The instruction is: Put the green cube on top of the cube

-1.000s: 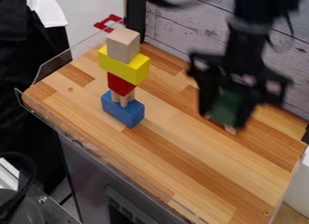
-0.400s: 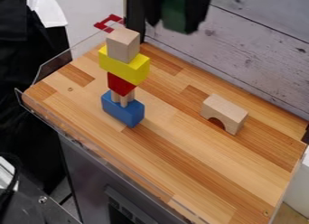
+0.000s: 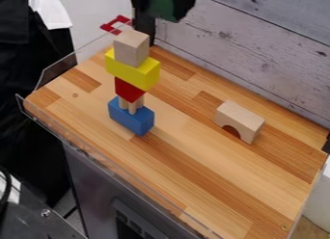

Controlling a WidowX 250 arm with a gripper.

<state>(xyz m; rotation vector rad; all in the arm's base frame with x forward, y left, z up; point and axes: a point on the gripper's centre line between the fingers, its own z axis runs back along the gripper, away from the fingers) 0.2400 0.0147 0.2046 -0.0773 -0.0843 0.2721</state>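
Wood bench, tall block tower on the left, black hand up high at the far side.
An arch block sits right. A plain cube tops the tower. The hand pinches the green cube.

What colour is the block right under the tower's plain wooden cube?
The rectangular block is yellow, clearest in the camera view.

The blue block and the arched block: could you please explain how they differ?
The blue block is coloured; the arched block is plain wood. The blue block bears a stack, the arched block nothing. The arched block has a curved cutout; the blue block shows none. Both rest on the tabletop.
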